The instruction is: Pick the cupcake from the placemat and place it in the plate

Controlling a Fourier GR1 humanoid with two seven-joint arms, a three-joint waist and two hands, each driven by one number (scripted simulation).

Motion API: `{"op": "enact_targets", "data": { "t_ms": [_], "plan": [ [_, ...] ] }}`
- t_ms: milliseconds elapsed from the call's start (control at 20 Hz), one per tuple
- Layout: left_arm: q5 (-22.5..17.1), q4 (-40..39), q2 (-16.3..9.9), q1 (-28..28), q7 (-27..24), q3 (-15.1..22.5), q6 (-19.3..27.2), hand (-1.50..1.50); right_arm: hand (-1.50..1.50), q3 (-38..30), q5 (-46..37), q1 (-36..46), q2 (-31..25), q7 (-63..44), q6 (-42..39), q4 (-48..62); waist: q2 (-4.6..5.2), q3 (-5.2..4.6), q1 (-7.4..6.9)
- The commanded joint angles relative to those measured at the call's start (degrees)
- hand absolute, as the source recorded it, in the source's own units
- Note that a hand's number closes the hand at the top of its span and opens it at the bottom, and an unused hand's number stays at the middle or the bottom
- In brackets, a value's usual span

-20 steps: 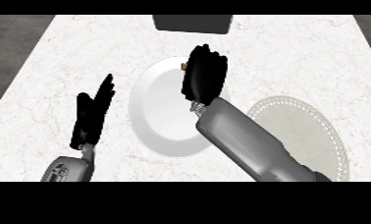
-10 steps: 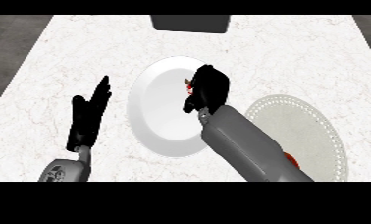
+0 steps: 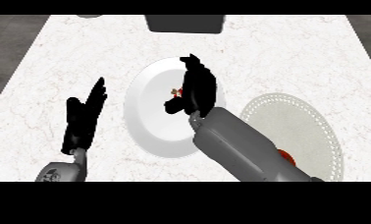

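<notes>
Hovering over the white plate at frame centre, the right robot hand is opening to let go of the cupcake, needing a low, upright release there

The counter looks like polished white marble with faint reddish-brown veins. At the centre of the frame, the plate is plain white and smooth, like glazed ceramic. The round placemat at the right is pale grey and matt, with a dotted, lace-like border. Both hands, the left hand and right hand, are matt black, like rubber or plastic. The right forearm looks like smooth grey metal with a soft sheen.
</notes>
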State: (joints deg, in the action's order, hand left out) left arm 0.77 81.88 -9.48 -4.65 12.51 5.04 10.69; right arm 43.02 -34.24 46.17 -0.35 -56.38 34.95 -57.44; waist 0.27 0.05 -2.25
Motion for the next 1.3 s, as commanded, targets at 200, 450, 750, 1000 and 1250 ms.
{"op": "enact_targets", "data": {
  "t_ms": [200,450,750,1000,1250],
  "plan": [
    [0.6,2.6,0.3,3.6,0.5,0.3,1.1,0.0,-1.5,-3.4,-0.1,-7.7,0.3,5.5,24.1,-12.4,-0.57,0.07,1.39],
    [2.6,3.7,2.0,3.1,1.1,1.3,3.1,0.0,-1.5,-4.3,6.8,-12.4,0.3,16.6,24.2,-14.6,-0.19,0.0,1.57],
    [0.9,2.7,0.5,0.6,3.2,-1.5,0.2,0.0,-1.5,1.0,15.0,-16.9,0.3,29.2,29.6,-14.3,-0.15,-0.02,1.61],
    [0.6,0.6,0.2,-1.3,1.7,-3.9,-1.3,0.0,-1.5,2.9,22.3,-18.0,0.3,38.7,29.5,-11.0,-0.17,-0.03,1.74],
    [3.4,4.4,2.6,2.8,1.9,-0.8,0.3,0.0,-1.5,5.4,27.5,-13.3,0.3,38.5,34.3,-3.9,-0.17,-0.03,1.37]
  ]
}}
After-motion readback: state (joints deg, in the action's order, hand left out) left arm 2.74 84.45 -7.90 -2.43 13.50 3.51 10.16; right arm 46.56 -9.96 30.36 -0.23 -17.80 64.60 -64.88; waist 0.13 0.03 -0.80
